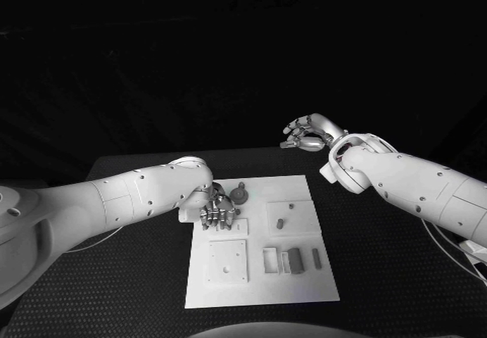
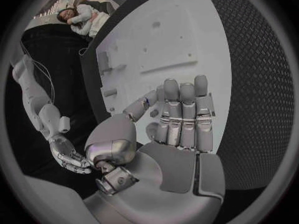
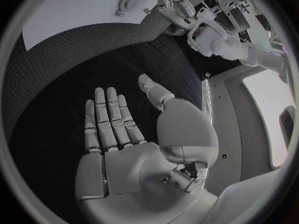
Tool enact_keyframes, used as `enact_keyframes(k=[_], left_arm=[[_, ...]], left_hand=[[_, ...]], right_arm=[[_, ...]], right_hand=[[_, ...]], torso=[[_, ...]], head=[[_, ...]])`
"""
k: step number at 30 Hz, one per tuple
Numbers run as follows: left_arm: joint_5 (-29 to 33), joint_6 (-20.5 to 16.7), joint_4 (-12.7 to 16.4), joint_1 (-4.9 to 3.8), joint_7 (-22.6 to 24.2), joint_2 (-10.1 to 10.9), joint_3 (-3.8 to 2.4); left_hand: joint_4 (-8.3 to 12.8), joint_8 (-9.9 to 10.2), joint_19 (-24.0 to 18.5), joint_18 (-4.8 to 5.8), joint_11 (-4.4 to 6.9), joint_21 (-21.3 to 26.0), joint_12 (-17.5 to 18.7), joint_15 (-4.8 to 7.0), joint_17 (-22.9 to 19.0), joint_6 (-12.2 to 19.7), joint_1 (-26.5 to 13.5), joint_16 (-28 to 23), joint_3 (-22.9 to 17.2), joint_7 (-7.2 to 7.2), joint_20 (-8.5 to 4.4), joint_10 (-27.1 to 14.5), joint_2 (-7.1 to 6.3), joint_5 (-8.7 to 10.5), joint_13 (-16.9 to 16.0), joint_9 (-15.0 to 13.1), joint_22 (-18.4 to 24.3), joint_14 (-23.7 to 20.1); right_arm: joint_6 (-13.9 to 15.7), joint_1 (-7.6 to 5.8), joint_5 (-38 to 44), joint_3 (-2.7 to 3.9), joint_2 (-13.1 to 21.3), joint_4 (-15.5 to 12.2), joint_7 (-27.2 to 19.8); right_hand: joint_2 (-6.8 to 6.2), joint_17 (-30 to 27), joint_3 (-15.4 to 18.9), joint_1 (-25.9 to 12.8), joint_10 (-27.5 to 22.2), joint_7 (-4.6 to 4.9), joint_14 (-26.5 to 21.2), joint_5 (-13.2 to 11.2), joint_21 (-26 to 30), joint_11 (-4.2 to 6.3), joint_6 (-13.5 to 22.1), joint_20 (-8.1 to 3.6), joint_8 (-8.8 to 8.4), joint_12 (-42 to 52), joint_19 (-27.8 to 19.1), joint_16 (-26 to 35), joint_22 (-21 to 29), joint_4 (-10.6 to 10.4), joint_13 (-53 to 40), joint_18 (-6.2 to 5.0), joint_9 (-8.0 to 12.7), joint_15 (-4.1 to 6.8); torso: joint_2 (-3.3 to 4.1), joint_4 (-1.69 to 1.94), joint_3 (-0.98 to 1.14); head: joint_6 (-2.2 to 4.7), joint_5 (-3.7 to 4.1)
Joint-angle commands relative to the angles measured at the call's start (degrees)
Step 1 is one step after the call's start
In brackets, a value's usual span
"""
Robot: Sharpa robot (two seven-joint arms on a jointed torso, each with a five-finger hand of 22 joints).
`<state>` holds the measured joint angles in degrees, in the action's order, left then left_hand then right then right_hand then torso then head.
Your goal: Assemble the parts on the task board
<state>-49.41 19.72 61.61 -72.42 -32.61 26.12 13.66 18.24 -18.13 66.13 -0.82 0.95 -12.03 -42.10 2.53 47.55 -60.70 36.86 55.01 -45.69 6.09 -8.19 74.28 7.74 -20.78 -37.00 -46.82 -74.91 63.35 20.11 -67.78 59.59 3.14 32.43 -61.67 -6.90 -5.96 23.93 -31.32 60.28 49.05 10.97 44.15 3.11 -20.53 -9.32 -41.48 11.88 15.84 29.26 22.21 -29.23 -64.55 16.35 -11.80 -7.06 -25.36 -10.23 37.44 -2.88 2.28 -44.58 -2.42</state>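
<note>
Black table (image 1: 386,267) holds the white board (image 1: 262,296). Near its front lie small grey parts (image 1: 294,259). Farther on, the left hand (image 1: 218,210) hangs over the board, fingers (image 2: 181,114) nearly closed, most likely holding something small. Beyond the board, the right hand (image 1: 307,134) is lifted, fingers (image 3: 109,119) straight, empty.

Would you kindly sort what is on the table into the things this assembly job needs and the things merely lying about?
Belongs to the job:
task board
round part
small peg part
bar-shaped parts
left hand, over the board
right hand, raised beyond the board

Lying about:
cable beside the right arm
black table
</note>
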Motion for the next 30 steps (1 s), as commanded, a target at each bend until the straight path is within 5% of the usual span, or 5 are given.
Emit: enact_keyframes(k=[1, 30], left_arm=[[-1.56, -4.22, 1.48, -0.04, 0.59, 1.13, 0.0], [-0.9, -9.21, 6.66, 0.26, 0.61, 3.71, 0.01]], left_hand=[[-1.44, -0.4, 0.1, -0.23, 2.76, -0.32, -0.35, 0.42, -0.12, -4.76, 0.51, 0.37, -1.7, -3.83, -0.45, 1.45, 0.23, -0.05, 0.08, -0.18, -1.51, -0.07], [-1.48, -0.02, -0.17, -0.2, 2.68, -0.61, -0.38, 0.42, -0.98, -4.65, 0.73, 0.53, -1.82, -3.74, -0.42, 1.21, 0.14, 0.82, 0.47, -0.27, -1.45, -0.28]], right_arm=[[-0.45, -0.02, -0.04, 0.01, 0.16, -0.12, -0.56], [-0.54, -0.01, -0.07, 0.02, 0.62, -0.17, -0.5]], right_hand=[[-0.07, 0.08, 0.36, 0.41, 0.09, 2.32, 0.12, -0.24, 0.22, -0.28, 0.41, 0.01, 0.26, -0.35, -0.24, 0.39, -0.07, 0.03, 0.07, 1.0, 0.1, -0.15], [-0.06, 0.25, 0.43, 0.31, -0.01, 2.32, -0.06, -0.24, 0.44, -0.36, 0.43, 0.01, 0.32, -0.55, -0.25, 0.86, -0.24, 0.03, 0.48, 1.02, 0.18, -0.25]], torso=[[0.02, 0.03, -0.01], [0.02, -0.05, 0.01]], head=[[0.01, -0.02], [-0.02, -0.29]])
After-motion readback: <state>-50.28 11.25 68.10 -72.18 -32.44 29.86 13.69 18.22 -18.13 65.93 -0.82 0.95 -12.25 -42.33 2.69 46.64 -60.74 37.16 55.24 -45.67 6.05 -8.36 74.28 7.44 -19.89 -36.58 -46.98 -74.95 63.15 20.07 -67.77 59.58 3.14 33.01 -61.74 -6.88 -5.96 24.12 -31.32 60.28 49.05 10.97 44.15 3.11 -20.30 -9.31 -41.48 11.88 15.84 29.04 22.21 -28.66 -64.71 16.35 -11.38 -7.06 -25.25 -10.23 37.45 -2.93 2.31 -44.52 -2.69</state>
